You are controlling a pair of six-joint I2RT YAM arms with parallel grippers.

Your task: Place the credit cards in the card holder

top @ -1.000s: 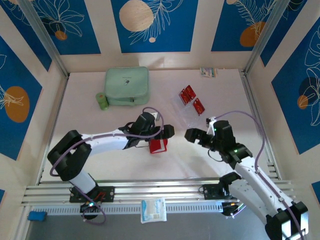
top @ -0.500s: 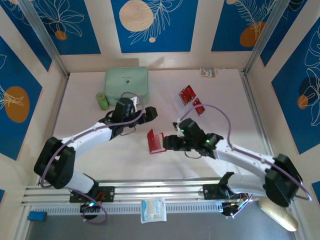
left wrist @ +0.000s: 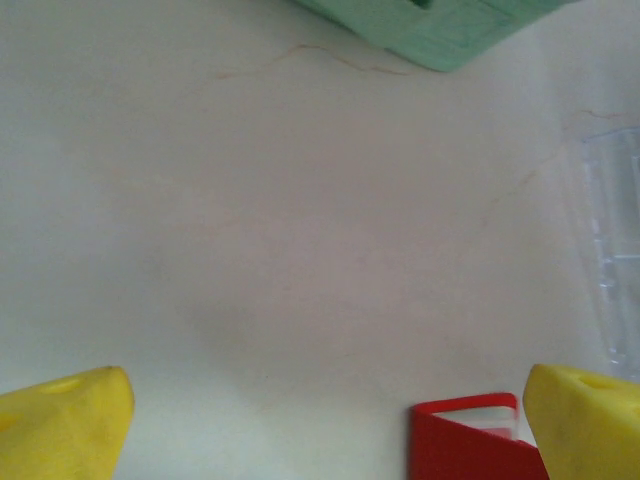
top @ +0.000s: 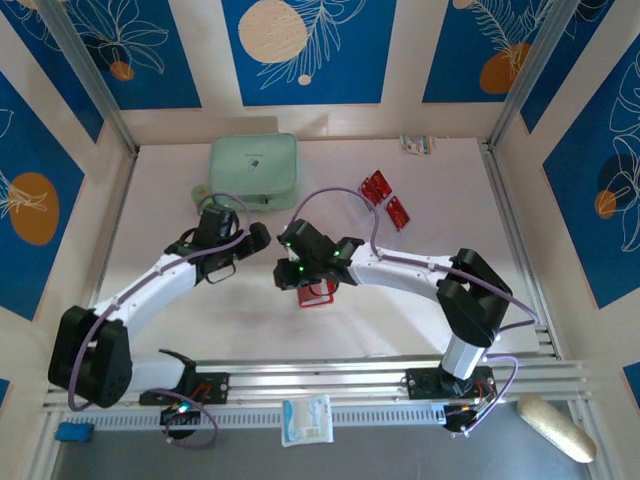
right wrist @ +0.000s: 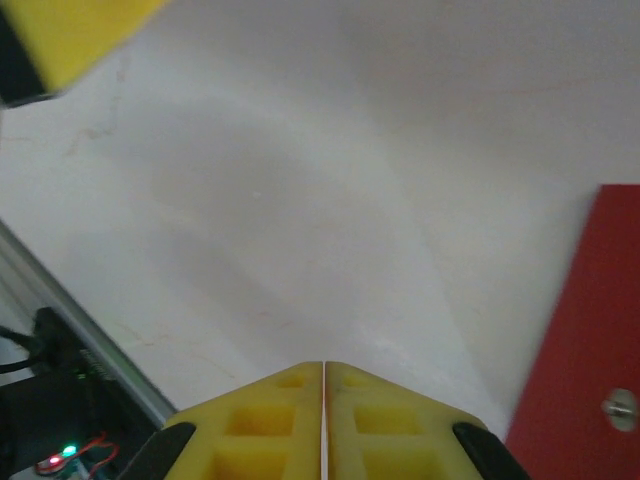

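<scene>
Reading right fingers [right wrist: 270, 430] closed on nothing; card holder [right wrist: 585, 330] lies just beside them on the surface [right wrist: 300, 200]. We see left fingers [left wrist: 60, 425] wide open, holder near one tip, credit cards [top: 374, 188] well apart.

This is a robot test cell, a lab rig: a white table [top: 450, 200] boxed in by blue-and-cream printed wall panels [top: 300, 50] and aluminium posts [top: 88, 80]. A slotted aluminium rail [top: 330, 378] at the near edge carries the cabled left arm [top: 150, 285] and right arm [top: 410, 268].
</scene>
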